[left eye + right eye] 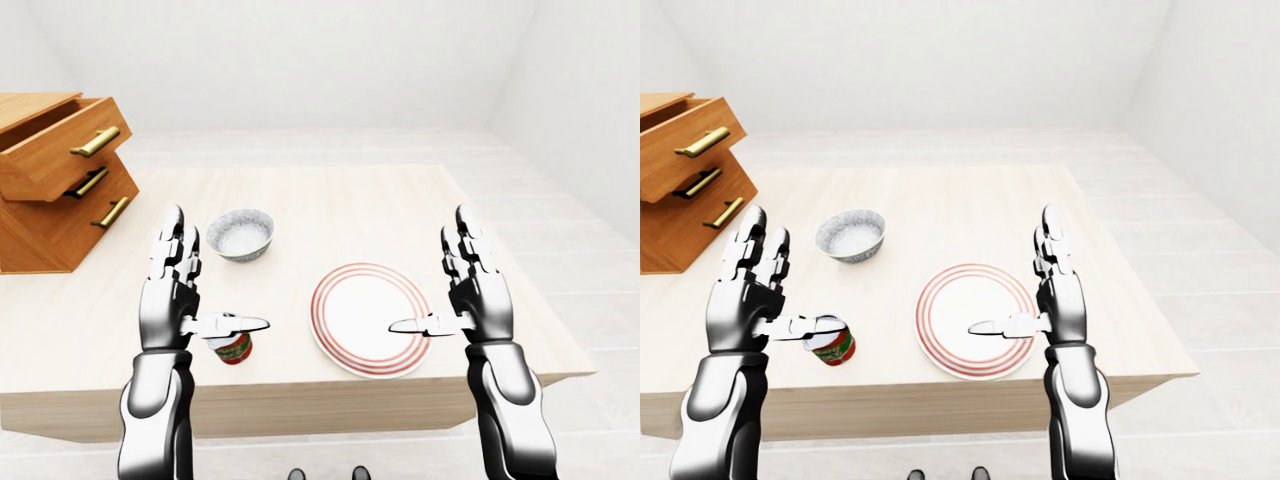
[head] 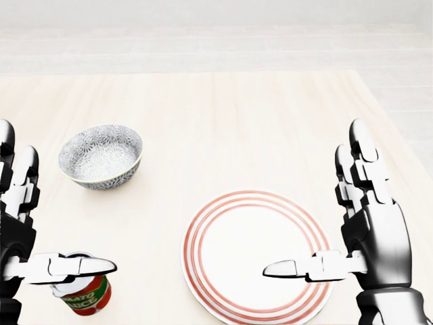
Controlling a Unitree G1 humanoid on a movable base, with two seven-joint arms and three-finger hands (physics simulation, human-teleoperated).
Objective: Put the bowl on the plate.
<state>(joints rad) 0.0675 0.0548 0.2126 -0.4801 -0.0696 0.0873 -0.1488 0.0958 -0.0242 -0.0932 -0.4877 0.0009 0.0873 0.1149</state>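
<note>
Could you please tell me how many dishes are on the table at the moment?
2. The patterned bowl sits at the head view's left; the red-ringed plate lies lower, right of centre, apart from it. No other dish shows, and none seems hidden.

In the head view the plate (image 2: 257, 256) lies on the table (image 2: 237, 122) by its bottom edge, towards the right corner. The bowl (image 2: 100, 156) stands up and to the left of the plate, well apart from it, nearer the table's left edge. The can (image 2: 84, 294) stands at the bottom edge below the bowl and left of the plate, under the thumb of my left hand (image 2: 17, 230), while my right hand (image 2: 375, 237) hangs by the plate's right rim with its thumb over the plate. In the left-eye view the drawer cabinet (image 1: 60, 180) sits at the table's left edge, up and left of the bowl.
</note>
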